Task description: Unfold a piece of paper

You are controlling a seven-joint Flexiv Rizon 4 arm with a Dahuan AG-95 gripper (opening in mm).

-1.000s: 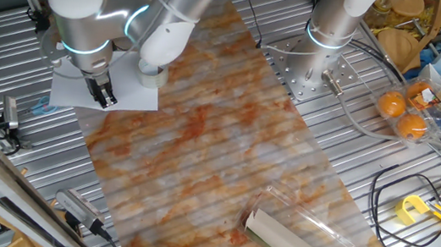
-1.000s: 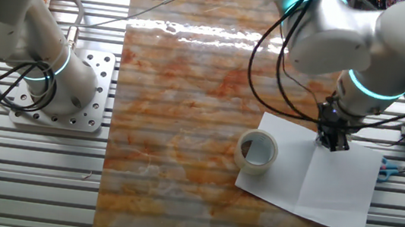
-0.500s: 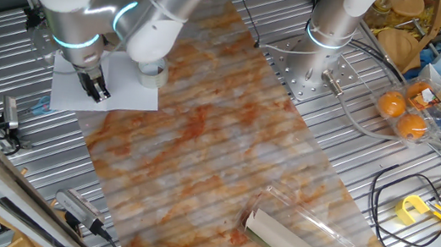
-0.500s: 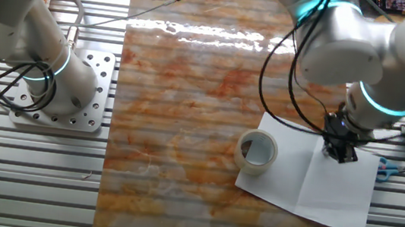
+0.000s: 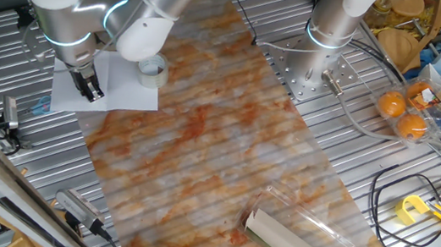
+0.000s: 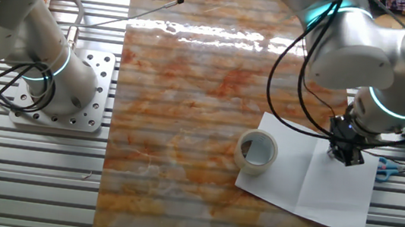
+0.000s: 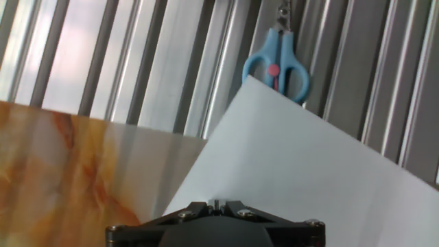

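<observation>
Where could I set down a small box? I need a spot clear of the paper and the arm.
The marbled mat is bare between the tape roll and the rolled sheet in clear plastic. It is crowded around the piece of paper, where the gripper hovers beside the blue scissors, and at the oranges.

The arm bends low, wrist pointing the gripper [image 6: 347,154] straight down, its jaws drawn close together.

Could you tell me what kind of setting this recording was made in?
Most likely a robotics lab bench: a ribbed metal table, a second arm's bolted base, loose cables, and cluttered test props such as toy oranges.
</observation>
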